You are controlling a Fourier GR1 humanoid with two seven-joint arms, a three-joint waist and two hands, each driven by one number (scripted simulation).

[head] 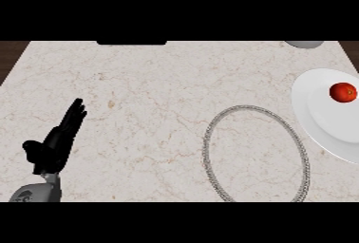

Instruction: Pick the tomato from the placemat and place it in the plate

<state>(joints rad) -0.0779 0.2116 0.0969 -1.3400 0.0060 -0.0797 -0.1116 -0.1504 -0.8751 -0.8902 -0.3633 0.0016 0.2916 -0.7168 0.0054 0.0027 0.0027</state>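
A: At the right edge of the frame, what lies on the white plate (329,121)?

B: The tomato (343,92), red and round, sits on the plate's upper part, near its right side. The plate itself runs off the frame's right edge.

A: And the placemat?

B: The placemat (255,153) shows as an oval with a beaded silver rim, lower right of centre, just left of the plate. Inside the rim the same marble look as the desk (154,85) shows. The tomato is well apart from it.

A: Which hands are in view?

B: Only the left hand (56,142), at the lower left of the frame, coming up from its grey forearm (35,193). Its fingers are straight and point toward the top, thumb out to the left; it holds nothing.

A: Anything else on the desk?

B: A grey rounded thing (304,43) is cut by the upper right edge, and a dark block (132,42) lies at the top edge, left of centre. What either is, I cannot tell.
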